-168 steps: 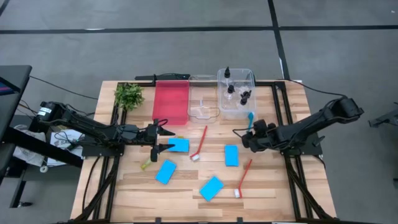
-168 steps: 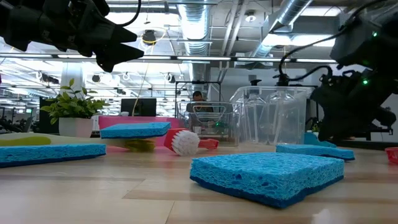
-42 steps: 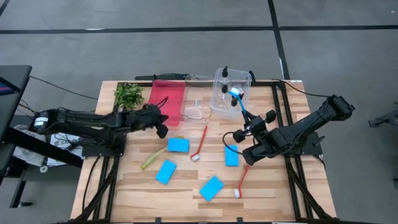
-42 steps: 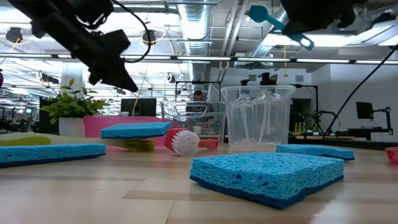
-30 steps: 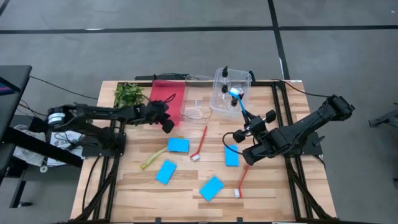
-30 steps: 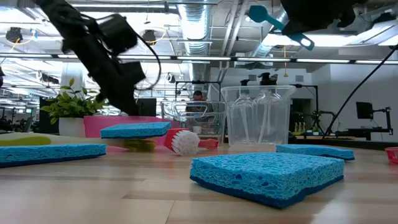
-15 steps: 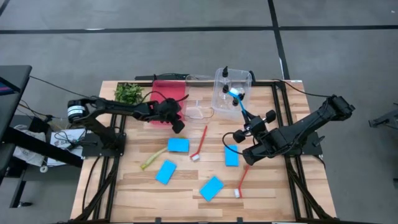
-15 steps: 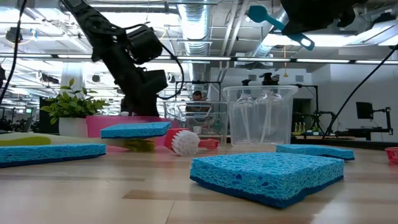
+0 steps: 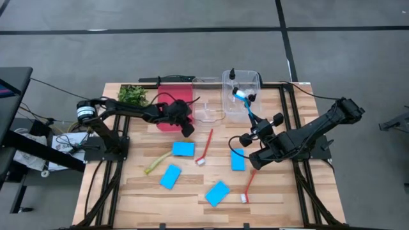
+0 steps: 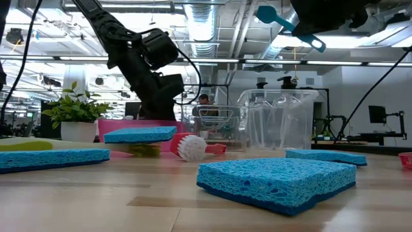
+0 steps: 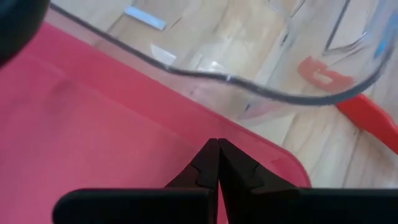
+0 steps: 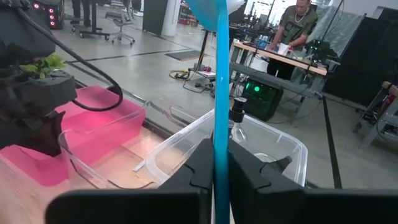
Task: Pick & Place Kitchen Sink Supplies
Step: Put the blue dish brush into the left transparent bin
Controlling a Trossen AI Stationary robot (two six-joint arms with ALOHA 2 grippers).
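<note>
- Since the earliest high view, the left gripper (image 9: 186, 130) had swung from mid-table to the red tray (image 9: 167, 121), and the right gripper (image 9: 254, 135) had lifted the blue brush (image 9: 244, 104) from the table toward the clear bin (image 9: 241, 82).
- Left gripper was clenched on nothing, its tip just over the red tray's near corner beside the clear tray (image 9: 208, 110).
- Right gripper was clamped on the blue brush's handle, the head hanging over the clear bin, which held 3 or so black-capped bottles (image 9: 233, 73).
- 4 sponges (image 9: 183, 149) lay on the table with 2 red brushes (image 9: 206, 147) and the green brush (image 9: 153, 166).
- Risk: the brush was long and held near its middle; I judged that a release from height could bounce it off the bin rim or knock a bottle over.
- Risk: a low approach could push the light bin along the table.
- Risk: the closed left fingers sat very near the red tray; a downward or sideways move could nudge it or the clear tray.
- Risk: the left arm reaching for the nearest sponge could sweep the red brush beside it.
</note>
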